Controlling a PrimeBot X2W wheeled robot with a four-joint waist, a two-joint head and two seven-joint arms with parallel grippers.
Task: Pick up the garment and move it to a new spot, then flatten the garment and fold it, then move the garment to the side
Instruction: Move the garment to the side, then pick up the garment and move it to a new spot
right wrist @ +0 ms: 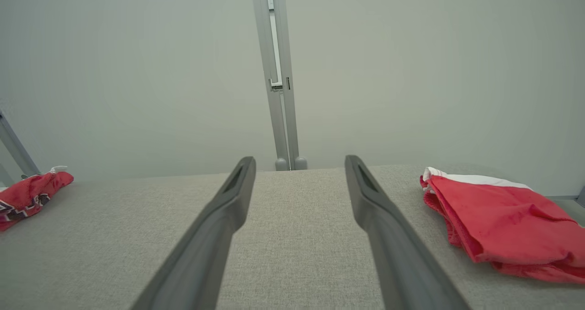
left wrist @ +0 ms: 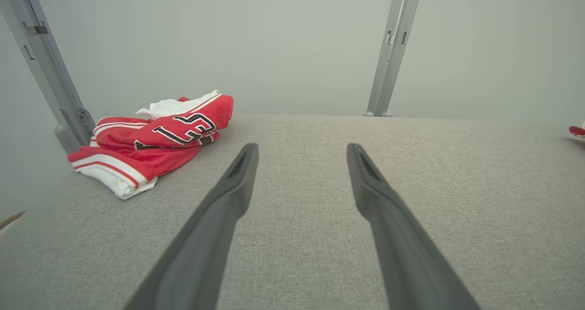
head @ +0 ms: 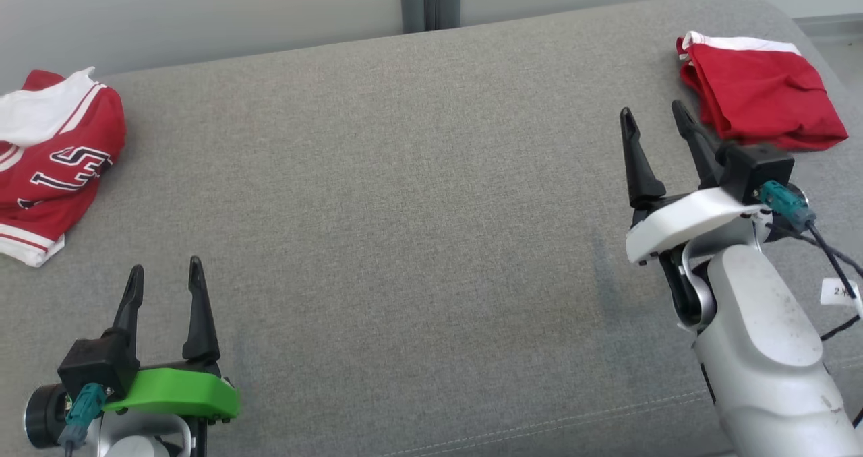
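A crumpled red and white jersey with black lettering (head: 61,154) (left wrist: 155,136) (right wrist: 27,195) lies at the far left of the grey fabric surface (head: 404,174). A folded red garment with a white band (head: 762,93) (right wrist: 502,218) lies at the far right; a sliver of it (left wrist: 577,130) shows at the edge of the left wrist view. My left gripper (head: 166,265) (left wrist: 301,147) is open and holds nothing, near the front left, to the right of the jersey. My right gripper (head: 652,108) (right wrist: 299,159) is open with nothing in it, just left of the folded garment and apart from it.
A grey upright post (head: 431,2) (right wrist: 279,72) (left wrist: 388,49) stands behind the surface's far edge against a pale wall. Another slanted grey post (left wrist: 41,58) rises behind the jersey. The wide middle of the fabric surface lies between the two grippers.
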